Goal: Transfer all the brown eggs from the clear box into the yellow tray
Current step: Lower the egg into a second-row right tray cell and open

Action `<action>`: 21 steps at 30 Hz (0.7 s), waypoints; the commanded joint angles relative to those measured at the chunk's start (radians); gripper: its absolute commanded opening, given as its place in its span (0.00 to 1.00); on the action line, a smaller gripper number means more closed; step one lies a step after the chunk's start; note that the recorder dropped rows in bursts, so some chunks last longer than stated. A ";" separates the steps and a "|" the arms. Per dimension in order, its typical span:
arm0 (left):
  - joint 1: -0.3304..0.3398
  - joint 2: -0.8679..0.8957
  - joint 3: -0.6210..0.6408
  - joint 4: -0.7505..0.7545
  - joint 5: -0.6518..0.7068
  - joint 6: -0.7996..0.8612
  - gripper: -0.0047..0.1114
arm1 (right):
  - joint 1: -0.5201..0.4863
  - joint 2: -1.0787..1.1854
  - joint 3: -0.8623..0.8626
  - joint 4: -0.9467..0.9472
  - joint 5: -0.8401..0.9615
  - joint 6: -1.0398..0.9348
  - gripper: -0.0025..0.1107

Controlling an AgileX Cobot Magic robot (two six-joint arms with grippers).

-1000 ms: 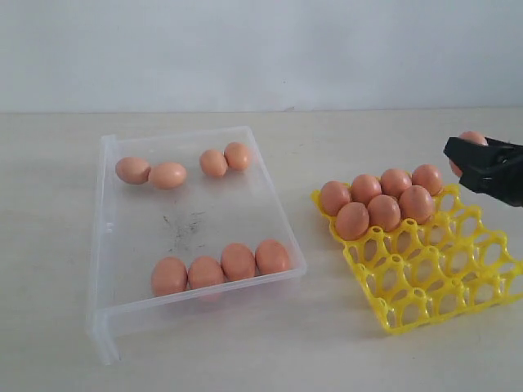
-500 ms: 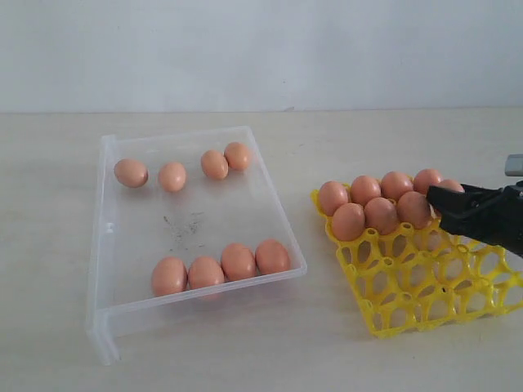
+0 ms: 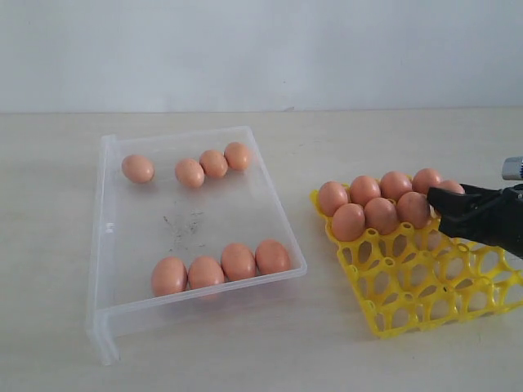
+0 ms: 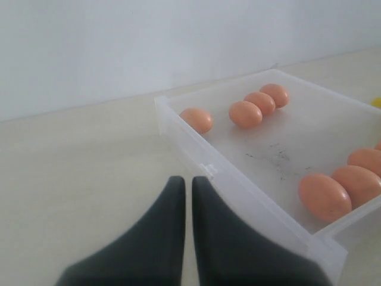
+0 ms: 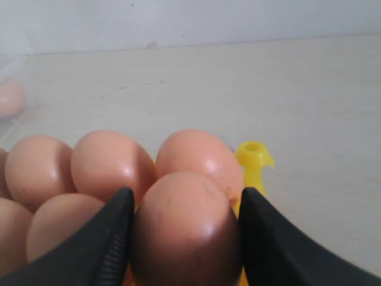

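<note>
So I'm holding one brown egg (image 5: 184,229) in my right gripper (image 5: 186,193), one finger pressing on each side of it, so those jaws are standing fairly wide around it. Its long axis seems to be running along my fingers, with a rounded end poking out just past the fingertips. The other end is getting cut off by the frame, so I can't tell blunt from pointy.

In the exterior view that egg (image 3: 451,189) is only peeking out above my right gripper (image 3: 441,202), which is reaching in from the right over the far right part of the yellow tray (image 3: 425,278). It's sitting at the open end of the second row, but I can't tell if it's touching the cell.

Seven eggs (image 3: 381,215) are filling the tray already: four along the back row, three in the next one, all packed touching.

Left of the tray, well apart from me, the clear box (image 3: 278,204) is holding eight eggs (image 3: 205,272). Four are lining up against the near wall, side by side, long axes pointing roughly front to back. At the far end three are touching in a slanted line, and one is lying alone near the far left corner, long axis running mostly sideways. Dark specks (image 3: 184,224) are showing on the floor between the groups.

My left gripper (image 4: 186,185) is hanging over the table (image 3: 327,343) just outside the box wall, jaws nearly together, nothing in them.
</note>
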 commanded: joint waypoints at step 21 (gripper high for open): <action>-0.006 -0.003 0.004 0.002 -0.002 0.000 0.07 | -0.007 -0.172 0.004 -0.026 0.006 0.100 0.51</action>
